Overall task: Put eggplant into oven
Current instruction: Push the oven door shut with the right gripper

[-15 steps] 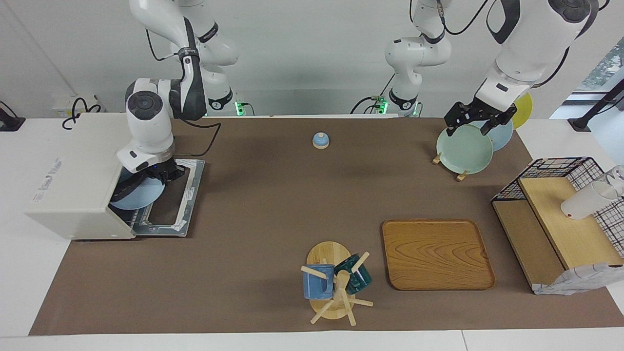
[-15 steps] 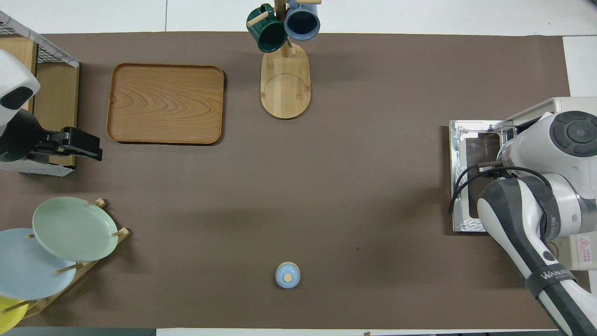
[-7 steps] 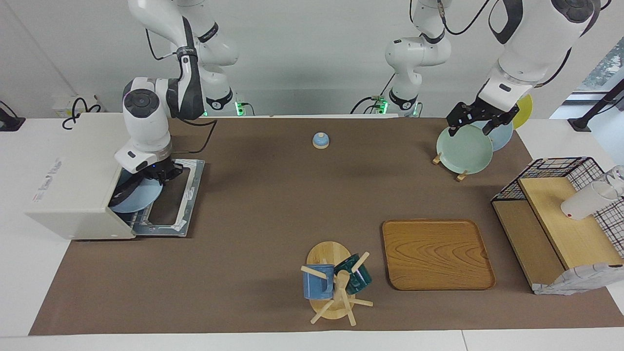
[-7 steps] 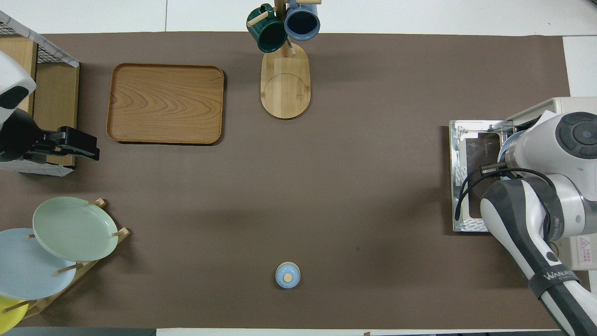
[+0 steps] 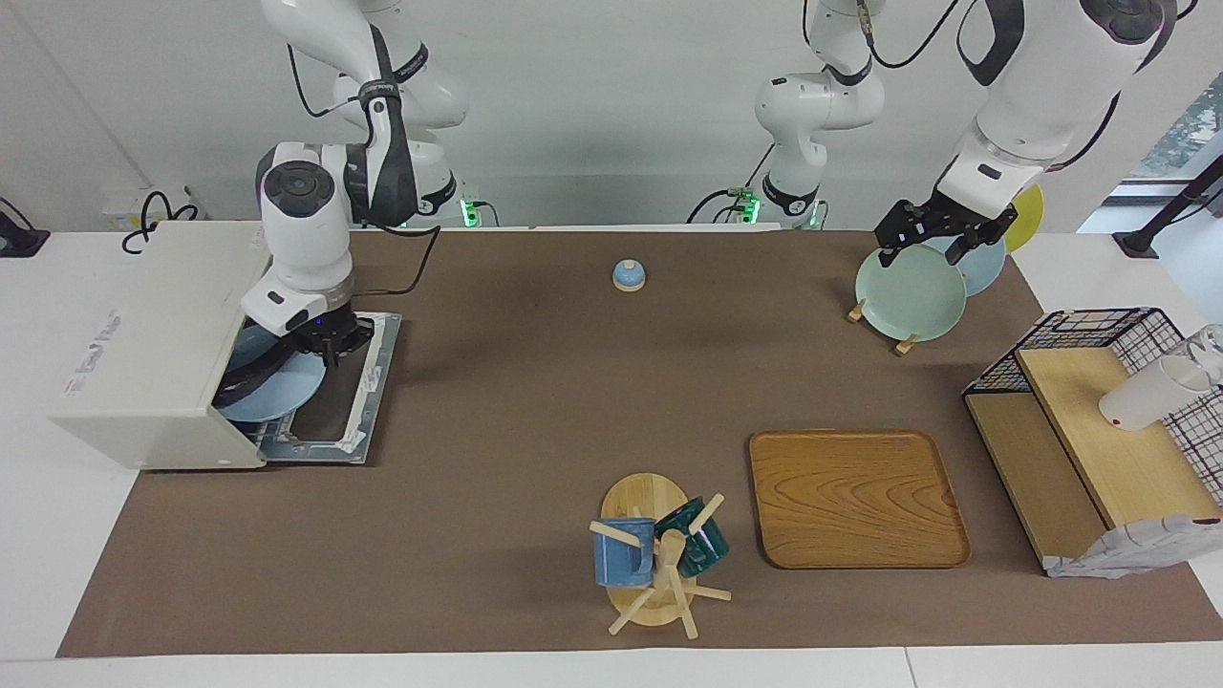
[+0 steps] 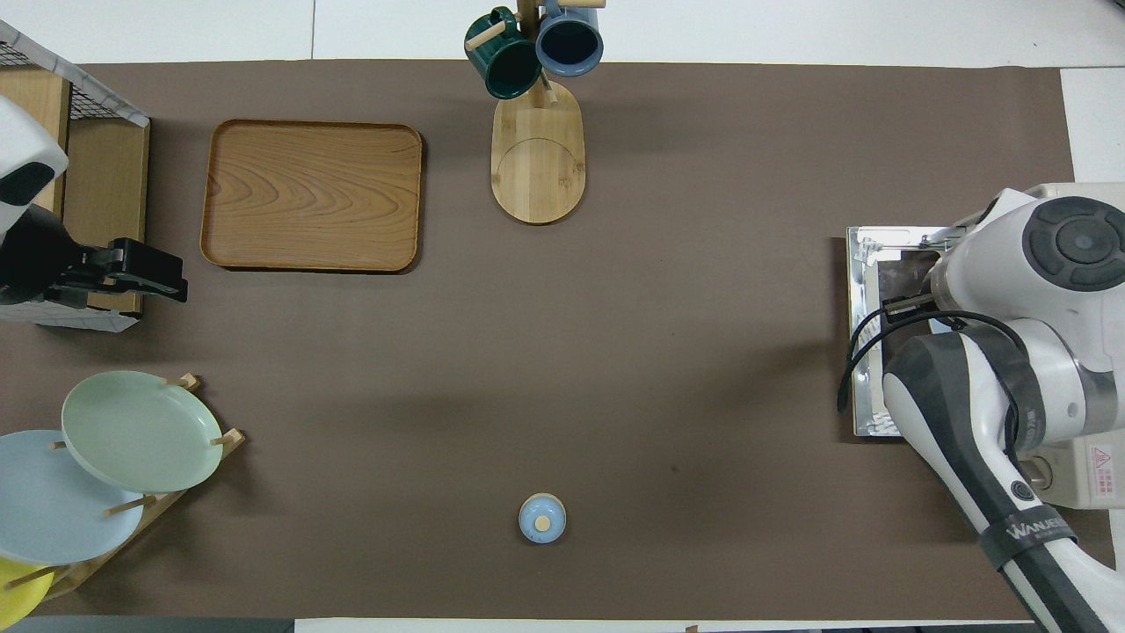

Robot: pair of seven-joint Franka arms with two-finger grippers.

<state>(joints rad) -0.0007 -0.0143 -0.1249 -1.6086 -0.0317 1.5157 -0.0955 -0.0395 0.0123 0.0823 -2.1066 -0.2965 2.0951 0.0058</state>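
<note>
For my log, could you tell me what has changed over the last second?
The right end effector has drawn back slightly from the mouth of the boxy off-white toaster oven. The round light blue plate bearing the long dark eggplant stayed in the opening; whether it was released cannot be told. The left end effector waited near the pale green plate.

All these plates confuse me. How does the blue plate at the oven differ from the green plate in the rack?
The blue plate lies roughly flat in the oven's open mouth, below the right gripper. The green plate stands on edge in its wooden rack, with the left gripper waiting nearby. The blue plate carries a dark eggplant; the green plate is bare. Both are round and pale.
</note>
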